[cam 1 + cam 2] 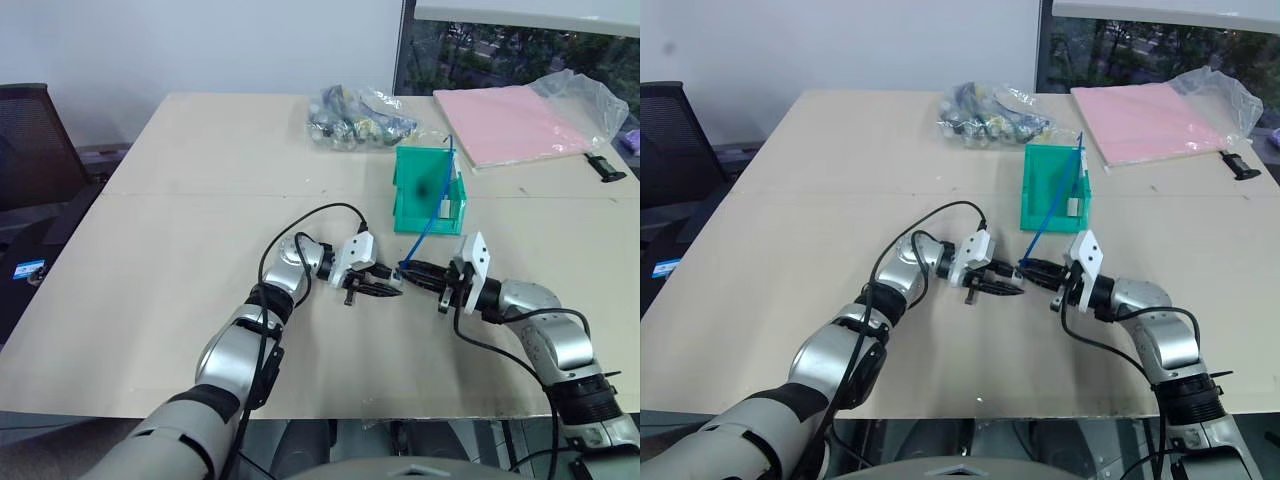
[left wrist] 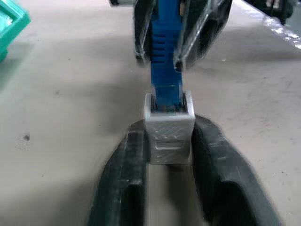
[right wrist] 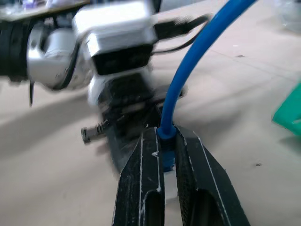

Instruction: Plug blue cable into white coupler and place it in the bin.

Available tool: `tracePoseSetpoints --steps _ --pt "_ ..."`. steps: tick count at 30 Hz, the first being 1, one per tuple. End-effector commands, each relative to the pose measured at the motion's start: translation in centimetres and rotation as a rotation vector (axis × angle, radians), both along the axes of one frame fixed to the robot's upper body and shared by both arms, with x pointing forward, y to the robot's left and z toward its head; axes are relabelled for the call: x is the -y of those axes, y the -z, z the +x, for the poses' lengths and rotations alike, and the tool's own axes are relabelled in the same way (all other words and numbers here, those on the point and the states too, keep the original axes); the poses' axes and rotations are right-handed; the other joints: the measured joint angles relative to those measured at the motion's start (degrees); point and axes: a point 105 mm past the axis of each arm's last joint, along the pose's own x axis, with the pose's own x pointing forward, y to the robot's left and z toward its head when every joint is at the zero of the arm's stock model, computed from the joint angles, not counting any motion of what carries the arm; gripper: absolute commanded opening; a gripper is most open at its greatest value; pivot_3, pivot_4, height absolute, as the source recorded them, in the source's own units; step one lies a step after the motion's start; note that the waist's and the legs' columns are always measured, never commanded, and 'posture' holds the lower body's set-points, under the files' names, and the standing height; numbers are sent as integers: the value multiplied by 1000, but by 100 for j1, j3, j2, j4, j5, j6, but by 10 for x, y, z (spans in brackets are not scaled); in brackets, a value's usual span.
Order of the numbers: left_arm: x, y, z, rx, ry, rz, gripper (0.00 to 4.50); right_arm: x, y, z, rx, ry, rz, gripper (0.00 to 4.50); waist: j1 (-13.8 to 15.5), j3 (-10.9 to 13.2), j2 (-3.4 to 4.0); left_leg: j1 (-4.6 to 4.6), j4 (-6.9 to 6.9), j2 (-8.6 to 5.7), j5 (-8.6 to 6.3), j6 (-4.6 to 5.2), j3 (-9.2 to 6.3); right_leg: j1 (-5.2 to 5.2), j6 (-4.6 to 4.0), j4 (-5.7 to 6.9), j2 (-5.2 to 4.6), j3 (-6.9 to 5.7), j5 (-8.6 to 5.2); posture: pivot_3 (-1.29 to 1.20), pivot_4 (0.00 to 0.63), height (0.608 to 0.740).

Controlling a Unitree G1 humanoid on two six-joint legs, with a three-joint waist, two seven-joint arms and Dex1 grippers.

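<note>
Over the beige table (image 1: pixel 180 300), the right gripper (image 1: pixel 412 270) clamped the blue cable (image 2: pixel 165 61), already seated in the white coupler (image 2: pixel 168 132) between the left gripper (image 1: pixel 385 289)'s parted fingers; binning in the teal bin (image 1: pixel 412 205) remained.

Blue cable (image 1: pixel 430 215) plugged into white coupler (image 2: pixel 168 129), bin (image 1: pixel 415 195) just behind, on table (image 1: pixel 200 180).

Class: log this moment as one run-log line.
blue cable plugged into white coupler | right gripper grips cable | bin awaits

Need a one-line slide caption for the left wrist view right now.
Blue cable plug seated in the white coupler, which sits between the left pincer fingers above the table.
</note>
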Motion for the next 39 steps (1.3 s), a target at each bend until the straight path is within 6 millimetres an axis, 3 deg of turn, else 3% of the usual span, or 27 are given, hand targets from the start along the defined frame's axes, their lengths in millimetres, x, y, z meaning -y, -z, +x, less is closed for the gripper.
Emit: tracePoseSetpoints --steps 1,3,7,9,11,14,17,22,24,25,28,32,33,35,39 --pt "-7 -6 14 51 -158 -10 3551 -1 -32 -4 62 -32 -5 0 2 1 1 -3 -1 1 0 0 -2 -4 0 0 0 -1 0 0 150 740" --pt "-13 -21 13 75 -220 -63 4328 1 -50 -4 58 -28 19 0 -19 4 6 -9 -1 8 0 0 -10 -9 0 2 0 -3 0 0 150 740" --pt "-24 -51 -3 84 -346 -145 4328 10 -91 7 65 43 110 0 -70 14 13 -39 -6 3 1 -1 -33 -57 0 18 1 22 0 0 150 740" --pt "-31 -73 -10 68 -455 -197 4328 22 -113 22 102 101 109 0 -71 23 20 -78 -1 3 3 -4 -48 -93 0 24 -7 42 1 0 150 740" --pt "-38 -94 -9 41 -581 -240 4328 46 -110 58 49 284 -31 0 -55 25 21 -88 1 0 3 -5 -56 -97 0 21 -14 41 1 0 150 740" --pt "-43 -109 -6 60 -687 -233 4328 68 -108 89 19 409 -139 0 43 23 16 -85 2 -11 3 -5 -69 -87 0 15 -18 23 1 0 150 740" --pt "-46 -124 -1 83 -774 -247 4328 57 -120 107 -35 366 -66 0 3 28 16 -79 -4 -14 3 -5 -56 -83 0 7 -10 19 1 0 150 740" --pt "-46 -130 2 88 -827 -246 4328 44 -117 134 -92 372 -97 0 -67 40 19 -92 -12 -14 18 -32 -43 -111 0 12 -9 37 1 0 150 740" --pt "-46 -131 2 87 -828 -247 4500 45 -119 144 -76 417 -110 738 -63 40 20 -95 -19 -13 19 -34 -43 -116 0 13 -9 37 1 0 150 740" --pt "-46 -131 2 86 -829 -250 4500 52 -129 153 -27 488 -80 957 -59 41 19 -99 -20 -13 19 -34 -44 -116 0 12 -10 35 1 0 150 740" --pt "-46 -131 2 86 -824 -255 4500 78 -165 168 104 696 40 2468 -39 43 20 -103 -17 -15 22 -40 -38 -120 0 1 -16 39 1 0 150 740" --pt "-44 -131 -3 82 -803 -264 4500 107 -177 167 192 816 68 4181 10 46 21 -108 -18 -17 25 -45 -38 -123 1 -2 -20 38 2 0 150 740" --pt "-44 -131 -5 82 -800 -266 4500 112 -177 165 204 825 80 4440 9 46 21 -109 -19 -17 25 -45 -37 -123 1 -5 -21 38 2 0 150 740" --pt "-45 -130 -9 82 -788 -274 4500 119 -173 157 217 811 95 4440 0 46 21 -111 -21 -17 24 -45 -34 -123 1 -8 -22 40 2 0 150 740" --pt "-51 -124 -27 73 -733 -331 4500 123 -130 104 205 665 107 4440 30 42 22 -120 -20 -4 24 -45 -34 -117 1 6 -23 46 2 0 150 740"
